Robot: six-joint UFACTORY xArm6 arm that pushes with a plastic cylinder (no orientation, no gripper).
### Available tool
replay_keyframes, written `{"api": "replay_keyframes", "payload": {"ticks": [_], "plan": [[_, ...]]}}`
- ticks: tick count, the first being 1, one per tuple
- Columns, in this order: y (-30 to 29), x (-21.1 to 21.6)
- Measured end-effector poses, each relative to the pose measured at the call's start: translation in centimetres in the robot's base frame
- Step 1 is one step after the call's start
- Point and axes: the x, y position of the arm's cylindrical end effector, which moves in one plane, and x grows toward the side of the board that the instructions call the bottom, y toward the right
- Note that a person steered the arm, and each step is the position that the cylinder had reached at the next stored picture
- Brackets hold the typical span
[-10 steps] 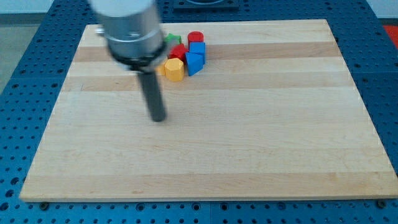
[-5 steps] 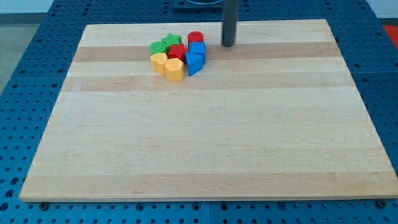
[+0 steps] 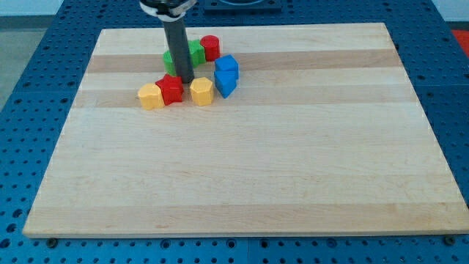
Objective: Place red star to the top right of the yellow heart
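Red star (image 3: 171, 89) sits between two yellow blocks: one touching it on the view's left (image 3: 150, 96), one just to the view's right (image 3: 201, 92). The left one is the heart, the right one a hexagon. Tool is a bare rod, no jaws to spread or pinch; my tip (image 3: 184, 79) is touching or nearly at the star's upper-right edge.

Risks imo:
- Tip on that side pushes star down-left, wrong way since the heart is the left yellow.
- Star touches left yellow, so any shove drags it along and the target shifts.
- Green blocks (image 3: 192, 53), red cylinder (image 3: 210, 48), blue blocks (image 3: 226, 75) crowd the star's upper right; drop zone is tight, could jam.
- Wood surface (image 3: 293, 161) looks slick, overshoot likely.
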Motion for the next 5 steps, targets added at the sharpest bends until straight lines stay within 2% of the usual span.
{"api": "replay_keyframes", "payload": {"ticks": [1,2,3,4,5], "plan": [[-0.4,0.3],[-4.7,1.8],[-6.0,2.7],[-2.1,1.0],[1.4,1.1]]}}
